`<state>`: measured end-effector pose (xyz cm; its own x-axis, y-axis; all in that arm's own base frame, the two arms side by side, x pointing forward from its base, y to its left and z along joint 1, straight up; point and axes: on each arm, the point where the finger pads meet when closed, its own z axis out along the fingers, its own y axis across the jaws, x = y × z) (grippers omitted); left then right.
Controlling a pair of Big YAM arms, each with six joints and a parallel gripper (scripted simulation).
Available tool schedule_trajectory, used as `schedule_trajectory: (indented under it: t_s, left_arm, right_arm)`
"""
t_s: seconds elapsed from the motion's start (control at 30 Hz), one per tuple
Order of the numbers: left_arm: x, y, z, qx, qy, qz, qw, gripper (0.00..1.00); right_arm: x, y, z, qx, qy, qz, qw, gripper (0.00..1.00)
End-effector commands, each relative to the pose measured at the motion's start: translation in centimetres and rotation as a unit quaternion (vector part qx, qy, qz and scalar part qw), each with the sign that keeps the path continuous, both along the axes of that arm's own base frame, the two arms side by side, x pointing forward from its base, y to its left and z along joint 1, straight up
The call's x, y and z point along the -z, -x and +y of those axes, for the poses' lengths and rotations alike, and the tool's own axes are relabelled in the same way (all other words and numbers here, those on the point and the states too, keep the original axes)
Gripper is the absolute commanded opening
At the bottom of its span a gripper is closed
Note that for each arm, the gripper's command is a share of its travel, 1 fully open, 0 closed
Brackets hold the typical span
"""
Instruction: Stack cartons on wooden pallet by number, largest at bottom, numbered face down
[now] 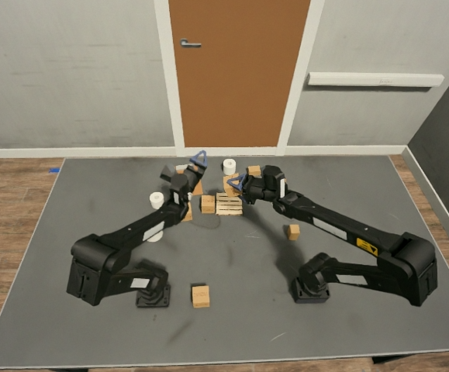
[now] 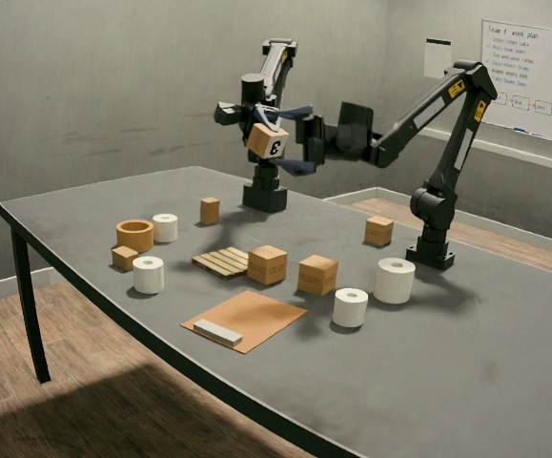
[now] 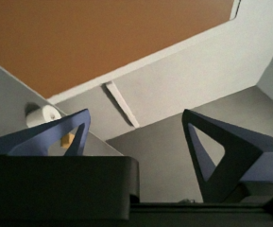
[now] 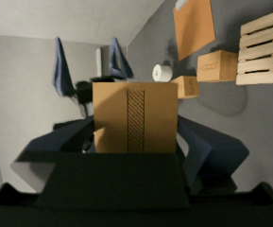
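My right gripper is shut on a brown carton and holds it high above the table, its face printed 3 turned sideways. My left gripper is open and empty, raised close beside that carton and pointing at the door wall. The slatted wooden pallet lies bare. One carton stands against it, another beside that. A further carton stands between the arm bases.
White rolls, a cardboard ring, small wooden blocks and a flat brown board with a grey bar lie around the pallet.
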<state>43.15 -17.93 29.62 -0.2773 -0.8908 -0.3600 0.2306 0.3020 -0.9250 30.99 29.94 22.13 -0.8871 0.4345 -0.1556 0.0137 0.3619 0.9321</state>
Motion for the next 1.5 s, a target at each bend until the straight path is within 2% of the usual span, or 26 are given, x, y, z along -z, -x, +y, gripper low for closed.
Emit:
schedule_trajectory:
  t_s: [0.0, 0.03, 0.1, 0.17, 0.3, 0.37, 0.53, 0.6, 0.63, 0.7, 0.8, 1.0, 1.1, 1.17, 1.27, 1.47]
  left_arm:
    - [-3.8, -2.3, 0.8, -0.026, -0.090, -0.040, 0.995, 1.00]
    - [-3.8, -2.3, 0.8, -0.026, -0.090, -0.040, 0.995, 1.00]
    - [-4.2, -3.5, 1.6, -0.041, -0.136, -0.043, 0.989, 1.00]
    - [-6.5, -4.5, 3.1, -0.062, -0.186, -0.058, 0.979, 1.00]
    - [-9.2, -6.2, 5.5, -0.092, -0.266, -0.068, 0.957, 1.00]
    - [-10.5, -7.2, 6.7, -0.105, -0.306, -0.070, 0.944, 1.00]
    - [-14.1, -8.2, 10.0, -0.135, -0.400, -0.077, 0.903, 1.00]
    - [-14.1, -8.2, 10.0, -0.135, -0.400, -0.077, 0.903, 1.00]
    - [-14.3, -8.5, 10.5, -0.139, -0.422, -0.075, 0.893, 1.00]
    - [-15.7, -8.8, 12.0, -0.149, -0.461, -0.075, 0.872, 1.00]
    - [-18.5, -8.5, 14.4, -0.168, -0.511, -0.078, 0.840, 1.00]
    - [-20.3, -8.9, 17.0, -0.178, -0.560, -0.064, 0.807, 1.00]
    - [-21.1, -8.7, 17.8, -0.183, -0.569, -0.061, 0.799, 1.00]
    - [-21.1, -8.7, 17.8, -0.183, -0.569, -0.061, 0.799, 1.00]
    - [-21.5, -8.7, 18.2, -0.186, -0.564, -0.057, 0.803, 1.00]
    - [-21.8, -8.6, 18.4, -0.188, -0.562, -0.057, 0.804, 1.00]
  right_arm:
    - [-2.2, -0.9, 0.6, 0.000, -0.012, -0.015, 1.000, 0.55]
    - [-2.2, -0.9, 0.6, 0.000, -0.012, -0.015, 1.000, 0.55]
    - [-2.2, -0.9, 0.6, 0.000, -0.012, -0.015, 1.000, 0.55]
    - [-2.2, -0.9, 0.6, 0.000, -0.012, -0.015, 1.000, 0.55]
    - [-2.2, -0.9, 0.6, 0.000, -0.012, -0.015, 1.000, 0.55]
    - [-2.8, -1.9, 0.6, 0.003, -0.006, -0.023, 1.000, 0.55]
    - [-1.4, -3.5, -1.2, -0.005, 0.037, -0.045, 0.998, 0.55]
    - [-1.4, -3.5, -1.2, -0.005, 0.037, -0.045, 0.998, 0.55]
    - [-0.9, -4.2, -1.9, -0.008, 0.053, -0.054, 0.997, 0.55]
    - [0.7, -6.0, -4.4, -0.019, 0.094, -0.069, 0.993, 0.55]
    - [3.6, -8.8, -10.0, -0.041, 0.139, -0.071, 0.987, 0.55]
    - [8.2, -10.3, -19.9, -0.076, 0.155, -0.064, 0.983, 0.55]
    - [10.7, -10.1, -24.9, -0.070, 0.141, -0.052, 0.986, 0.55]
    - [10.7, -10.1, -24.9, -0.070, 0.141, -0.052, 0.986, 0.55]
    - [13.4, -8.9, -29.0, -0.073, 0.141, -0.061, 0.985, 0.55]
    - [18.2, -5.4, -35.1, -0.050, 0.121, -0.053, 0.990, 0.55]
